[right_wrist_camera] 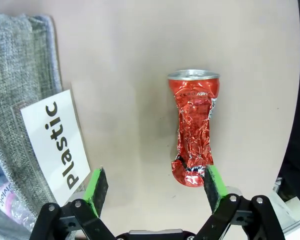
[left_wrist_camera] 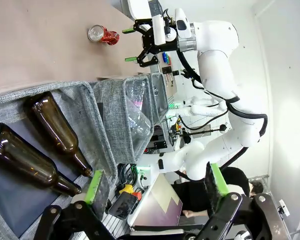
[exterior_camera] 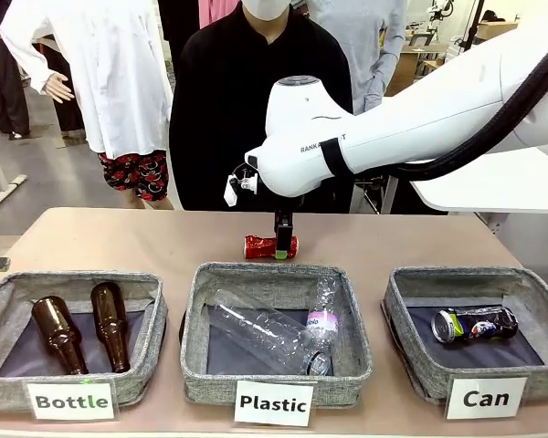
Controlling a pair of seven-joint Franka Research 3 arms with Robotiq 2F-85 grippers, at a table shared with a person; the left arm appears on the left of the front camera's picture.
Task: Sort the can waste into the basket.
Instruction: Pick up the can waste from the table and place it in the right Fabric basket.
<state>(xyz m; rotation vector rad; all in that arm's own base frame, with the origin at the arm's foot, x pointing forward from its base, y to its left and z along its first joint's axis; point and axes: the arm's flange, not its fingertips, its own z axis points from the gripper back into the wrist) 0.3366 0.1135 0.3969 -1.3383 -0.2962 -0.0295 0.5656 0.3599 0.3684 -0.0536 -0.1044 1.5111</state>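
Red can on table, by open R gripper's finger

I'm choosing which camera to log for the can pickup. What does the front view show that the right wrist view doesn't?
Front view alone: the Can basket with the dark can lying in it, and the Bottle basket with two brown bottles. Right wrist view alone: the right gripper, jaws open, one green pad beside the crushed end. Both: the crushed red can lying on the table, and the Plastic basket.
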